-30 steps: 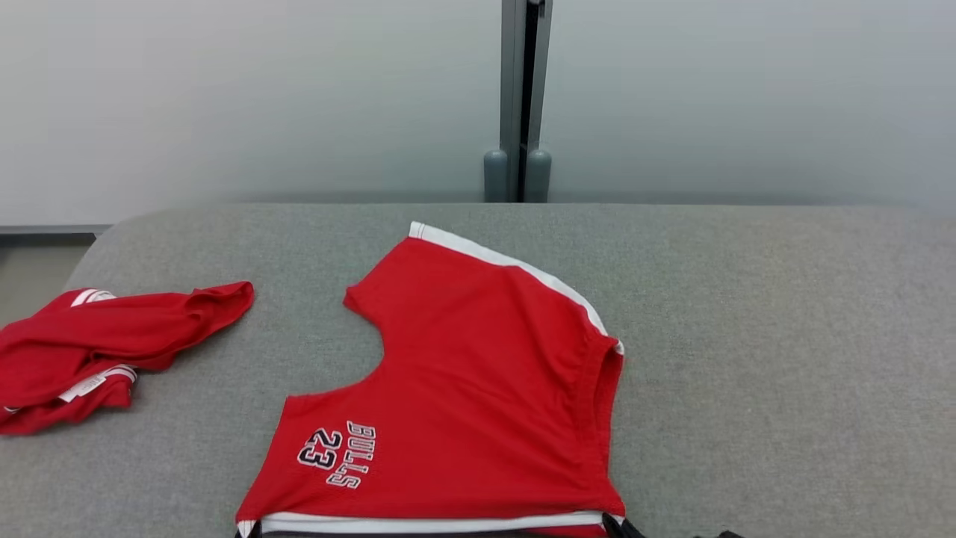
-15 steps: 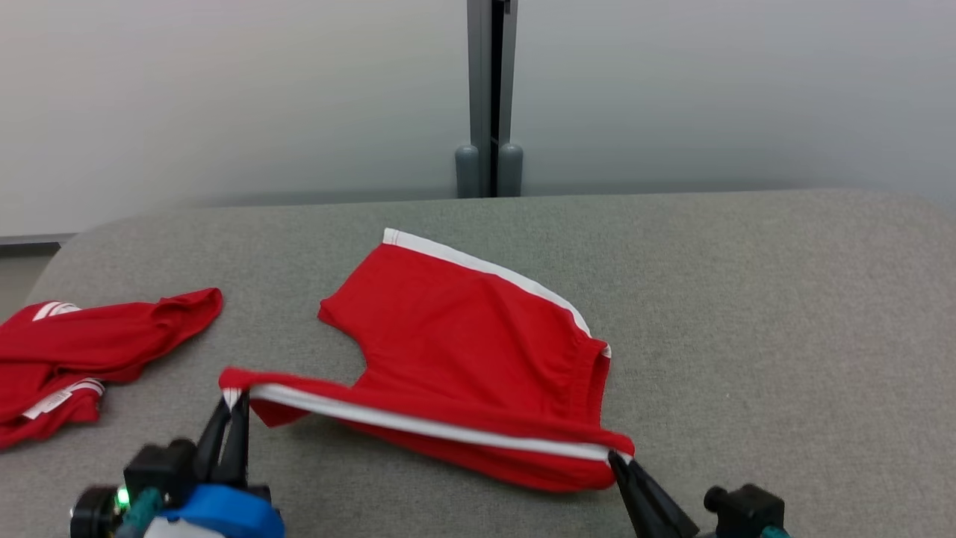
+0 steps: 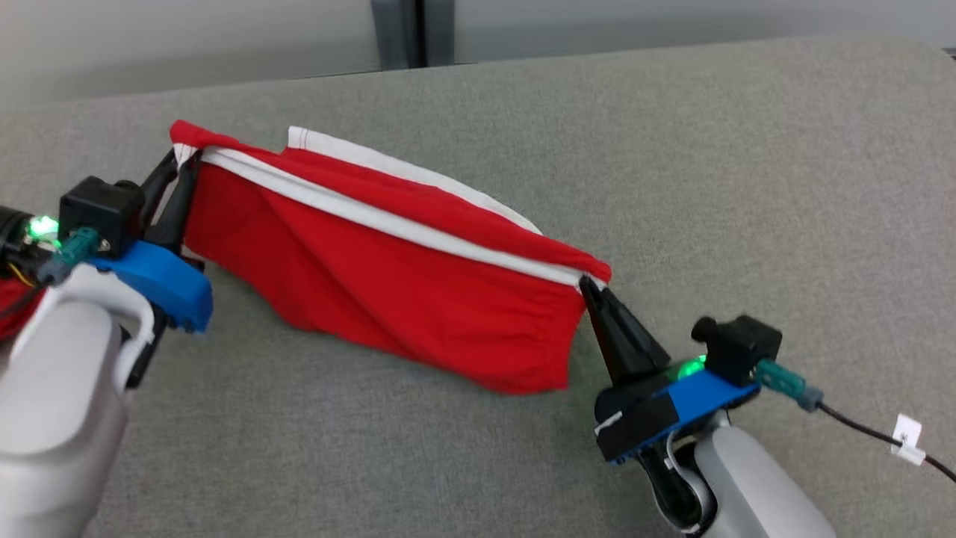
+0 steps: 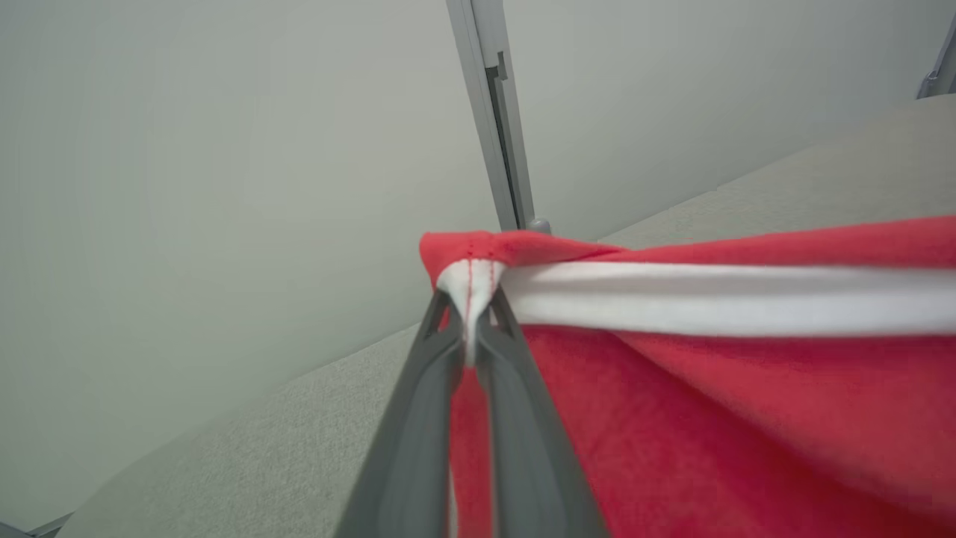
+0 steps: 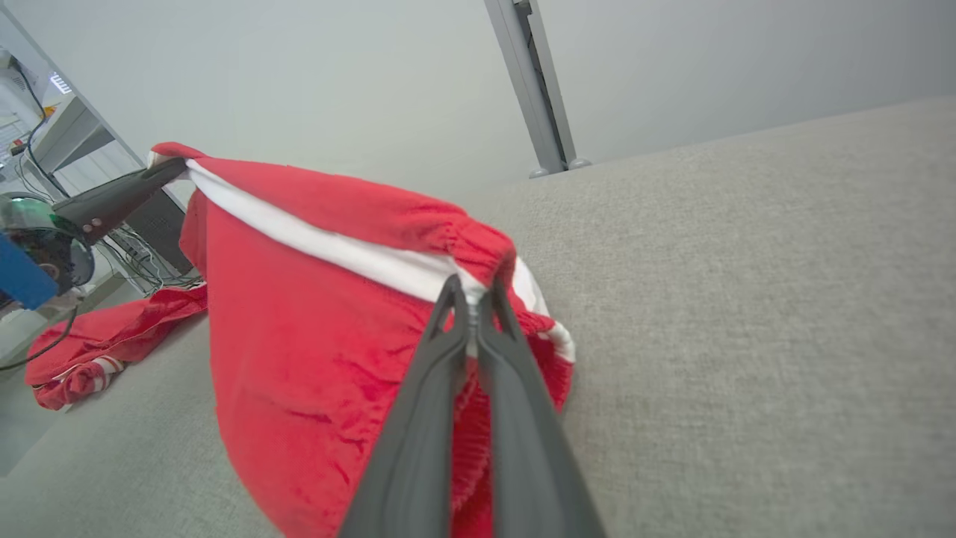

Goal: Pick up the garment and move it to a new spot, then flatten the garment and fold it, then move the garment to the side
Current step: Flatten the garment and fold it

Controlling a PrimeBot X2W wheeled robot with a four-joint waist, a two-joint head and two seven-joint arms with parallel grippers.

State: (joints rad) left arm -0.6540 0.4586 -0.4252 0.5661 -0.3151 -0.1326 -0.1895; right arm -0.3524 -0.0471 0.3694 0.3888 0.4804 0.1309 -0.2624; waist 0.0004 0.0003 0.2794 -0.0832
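This looks like a lab or office work room. A big table covered in grey cloth stands by plain pale wall panels joined by a metal post. Far left are a desk and tangled wires.

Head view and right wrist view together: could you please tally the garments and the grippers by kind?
Red garments: 2 (held garment, crumpled garment)
Grippers: 2 (left gripper, right gripper, each with its fingers shut on the held garment)
Total: 4
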